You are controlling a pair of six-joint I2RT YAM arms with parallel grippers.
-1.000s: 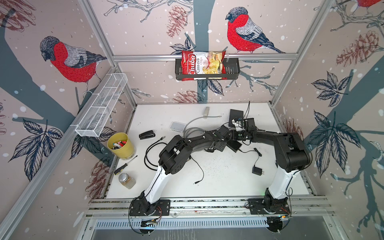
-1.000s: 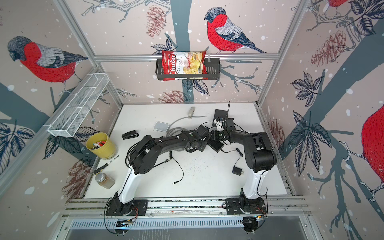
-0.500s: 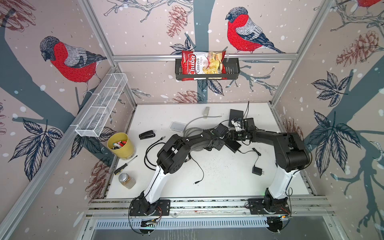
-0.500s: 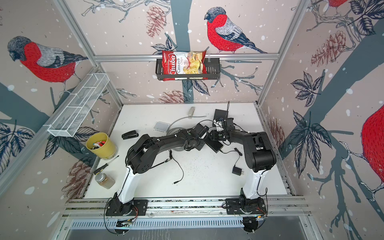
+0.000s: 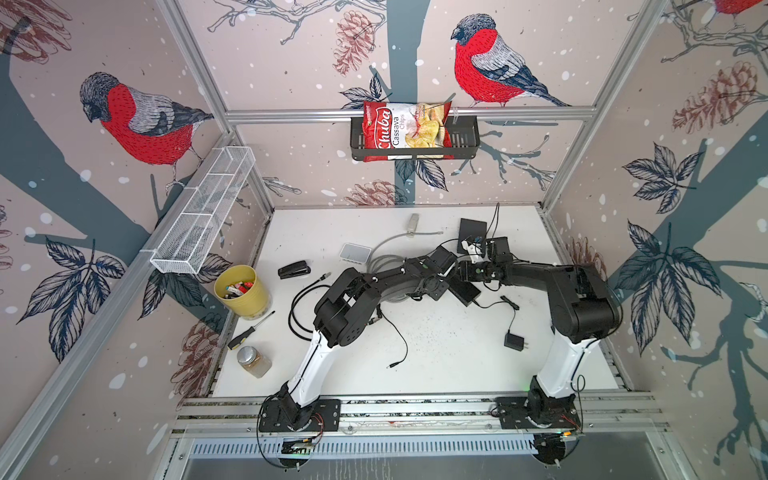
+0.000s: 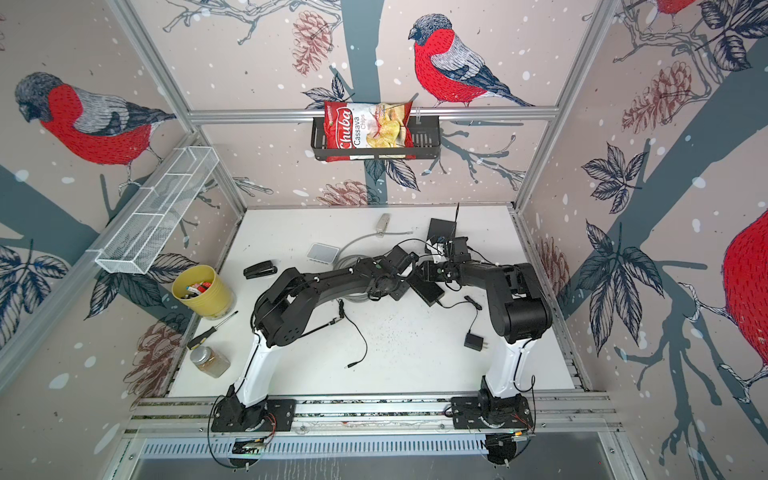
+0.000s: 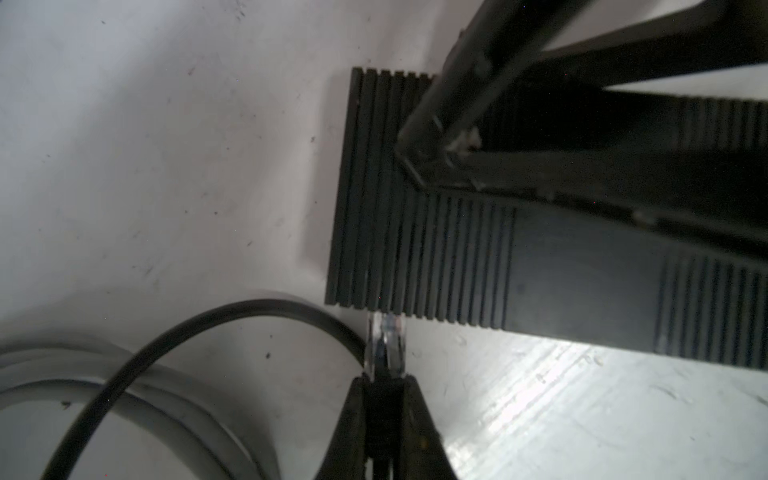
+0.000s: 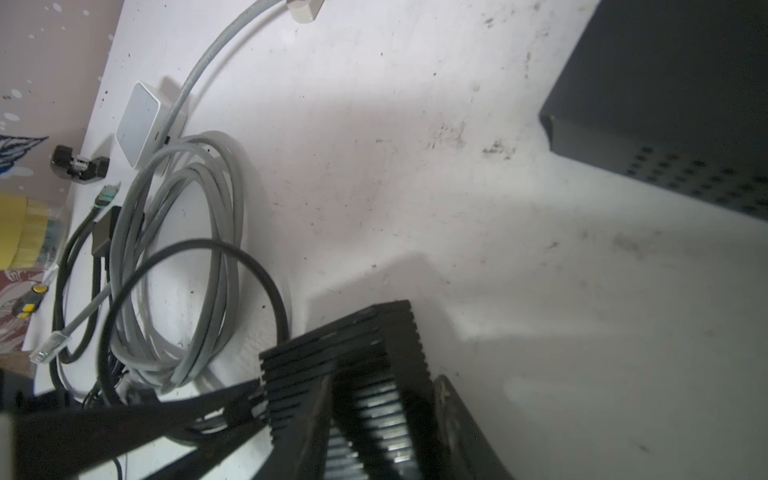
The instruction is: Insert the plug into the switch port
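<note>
Clear plug (image 7: 386, 345) aims lengthwise into ribbed switch (image 7: 561, 266) side.

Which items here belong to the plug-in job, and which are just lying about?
In use: plug, switch, black cable.
Lying about: yellow cup, stapler, screwdriver, jar, grey cable coil, white box, power adapter, chips bag.

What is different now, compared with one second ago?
Almost nothing. The left arm shifted very slightly; the direction is unclear. The left gripper stays shut on the plug at the edge of the switch, and the right gripper stays clamped on the switch. Nothing was let go; the switch and its power cable slid slightly left.
</note>
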